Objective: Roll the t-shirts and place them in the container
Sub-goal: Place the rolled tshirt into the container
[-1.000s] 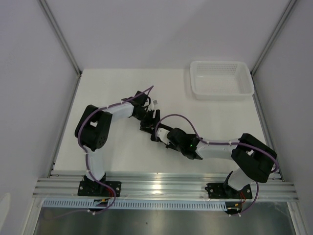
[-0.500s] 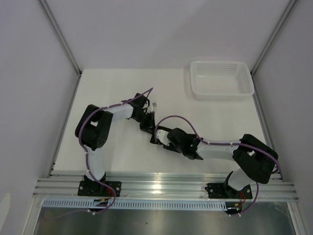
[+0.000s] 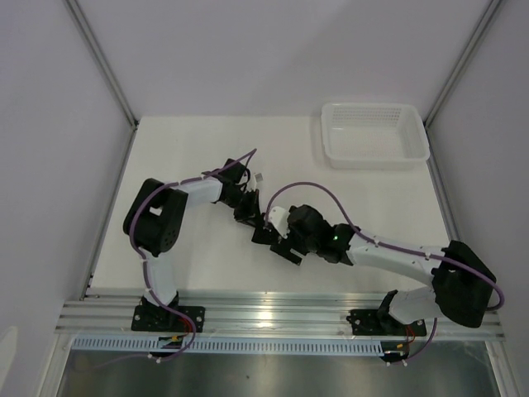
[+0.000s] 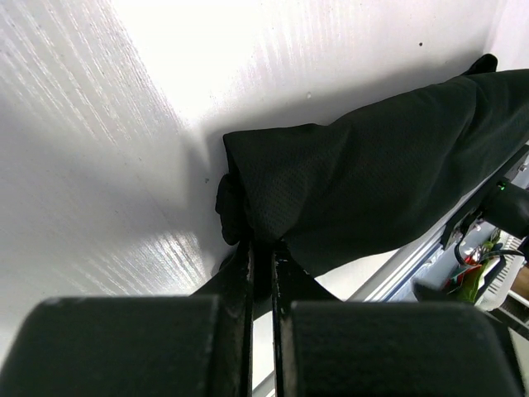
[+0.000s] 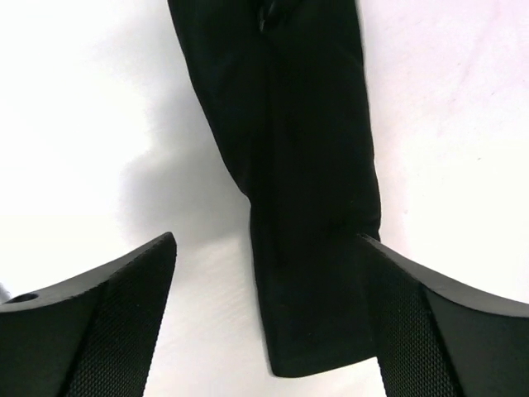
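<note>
Looking nearly done: t-shirt point(image 4: 364, 182) rolled tight, left gripper point(image 4: 260, 248) seemingly pinching its end, right gripper point(image 5: 269, 281) spread wide over it.

**White table carrying a basket and a rolled black t-shirt**

The table point(image 3: 190, 149) has a plain white top that looks glossy with a faint grain in the left wrist view. A white plastic mesh basket point(image 3: 376, 160) stands on it, and the table's far and right edges run just beside the basket. A black t-shirt point(image 5: 306, 165) lies on the top well apart from the basket, nearer the camera and to its left. The t-shirt is bundled into a long, narrow roll lying flat on the surface. One end is blunt and square, and a soft shadow falls beside the roll.
</note>
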Motion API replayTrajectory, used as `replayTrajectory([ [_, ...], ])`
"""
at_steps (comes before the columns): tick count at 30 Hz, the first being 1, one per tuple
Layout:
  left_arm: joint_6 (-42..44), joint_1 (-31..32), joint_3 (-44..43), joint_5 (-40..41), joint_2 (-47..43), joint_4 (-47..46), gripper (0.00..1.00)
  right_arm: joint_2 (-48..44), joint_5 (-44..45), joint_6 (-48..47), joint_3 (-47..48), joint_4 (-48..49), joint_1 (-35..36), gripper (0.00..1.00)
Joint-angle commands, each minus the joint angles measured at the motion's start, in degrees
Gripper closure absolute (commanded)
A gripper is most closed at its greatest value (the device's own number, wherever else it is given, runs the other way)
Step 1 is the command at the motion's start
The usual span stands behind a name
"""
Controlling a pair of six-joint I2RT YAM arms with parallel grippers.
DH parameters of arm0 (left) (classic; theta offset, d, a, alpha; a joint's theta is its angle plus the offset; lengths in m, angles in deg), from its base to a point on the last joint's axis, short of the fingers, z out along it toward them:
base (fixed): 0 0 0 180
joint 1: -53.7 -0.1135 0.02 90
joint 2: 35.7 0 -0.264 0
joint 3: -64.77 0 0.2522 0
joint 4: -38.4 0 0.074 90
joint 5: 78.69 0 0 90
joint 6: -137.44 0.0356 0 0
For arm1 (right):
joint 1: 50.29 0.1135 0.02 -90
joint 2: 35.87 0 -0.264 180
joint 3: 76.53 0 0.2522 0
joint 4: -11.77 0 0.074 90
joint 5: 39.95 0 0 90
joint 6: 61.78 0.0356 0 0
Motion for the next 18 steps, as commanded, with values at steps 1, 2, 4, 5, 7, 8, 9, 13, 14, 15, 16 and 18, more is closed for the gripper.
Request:
replayTrajectory([
  [1, 1.99, -0.52, 1.02, 2.66, -1.95, -0.03, 0.99, -5.20, -3.98, 11.85, 4.70, -1.06, -2.84, 0.09],
  [2, 2.08, -0.52, 1.02, 2.66, -2.04, -0.03, 0.99, -6.00, -5.03, 21.73, 5.23, -0.62, -7.55, 0.07],
  [4, 2.08, -0.60, 0.93, 2.75, -2.21, -0.12, 0.99, -7.15, -5.58, 32.85, 4.89, -1.31, -13.02, 0.01],
  [5, 2.08, -0.60, 1.02, 2.67, -2.21, -0.12, 0.99, -7.33, -5.05, 42.12, 4.88, -4.80, -17.92, 0.02],
  [7, 2.08, -0.60, 0.85, 2.49, -2.30, -0.03, 0.99, -7.76, -2.42, 49.48, 4.62, -8.94, -21.82, 0.09],
  [8, 2.08, -0.60, 0.84, 2.40, -2.39, -0.12, 0.99, -7.77, -1.89, 55.34, 4.27, -12.62, -24.80, 0.09],
  [9, 1.99, -0.60, 0.84, 2.31, -2.30, 0.06, 0.99, -7.68, -2.40, 57.49, 3.83, -13.87, -26.22, 0.09],
  [13, 1.99, -0.60, 0.76, 2.22, -2.56, 0.06, 0.99, -5.92, -4.51, 61.73, 1.90, -16.61, -29.48, 0.09],
  [14, 1.99, -0.60, 0.84, 2.22, -2.65, -0.11, 0.99, -5.66, -5.13, 62.08, 1.55, -16.17, -29.75, 0.09],
  [15, 1.90, -0.60, 0.76, 2.22, -2.74, -0.29, 0.99, -5.92, -5.92, 62.69, 0.33, -15.47, -30.27, 0.09],
  [16, 1.90, -0.60, 0.93, 2.14, -2.74, -0.29, 0.99, -6.10, -7.23, 63.31, -0.47, -14.77, -30.63, 0.09],
  [18, 1.99, -0.60, 0.67, 2.14, -2.83, -0.20, 0.99, -6.01, -8.46, 64.71, -3.10, -12.40, -31.33, 0.09],
])
